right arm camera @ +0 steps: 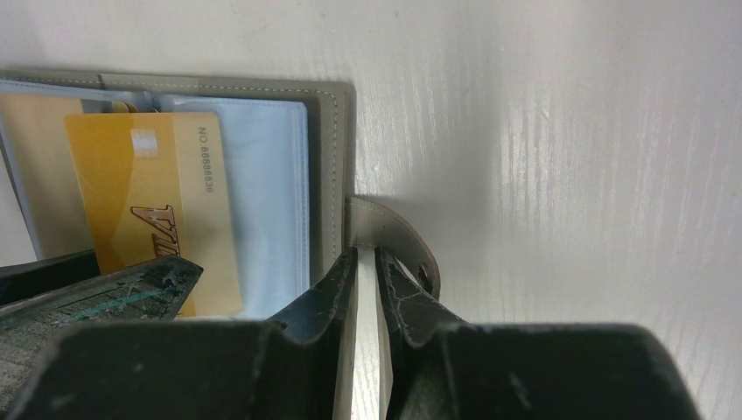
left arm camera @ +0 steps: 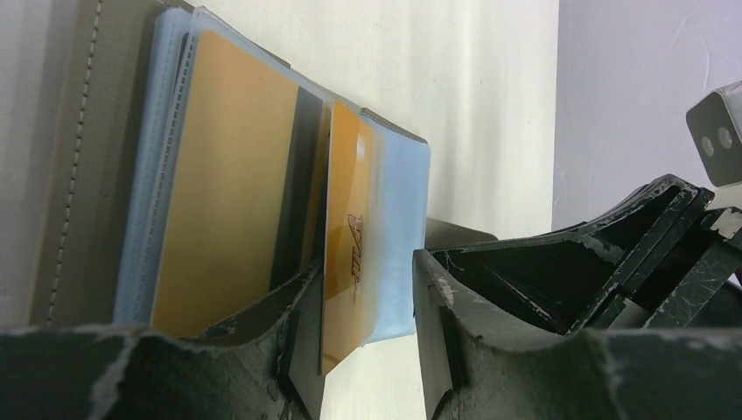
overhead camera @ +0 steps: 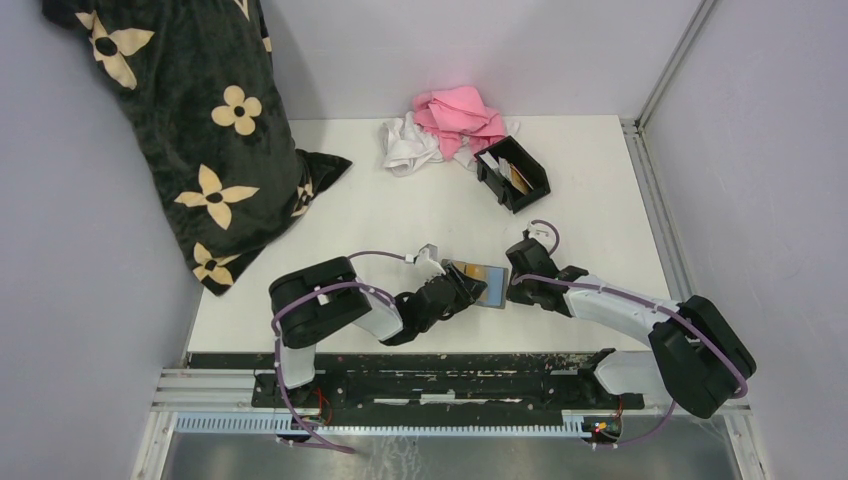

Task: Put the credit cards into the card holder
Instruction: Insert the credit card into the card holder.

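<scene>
Step in hand: putting card into wallet sleeve, near table edge.
Left gripper: jaws apart astride card, one finger touching, no clamp.
Right gripper: nipped on wallet at tab, likely anchoring.
Holder: the open wallet, near side, cards inside.
Next move likely needs: firm pinch on card, straight push, fully into sleeve.

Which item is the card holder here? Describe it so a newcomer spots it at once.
On the white table, look toward the near side, between the two grippers. The card holder is the flat grey wallet lying open there, cards inside; the small black open-topped box stands at the far side.
</scene>
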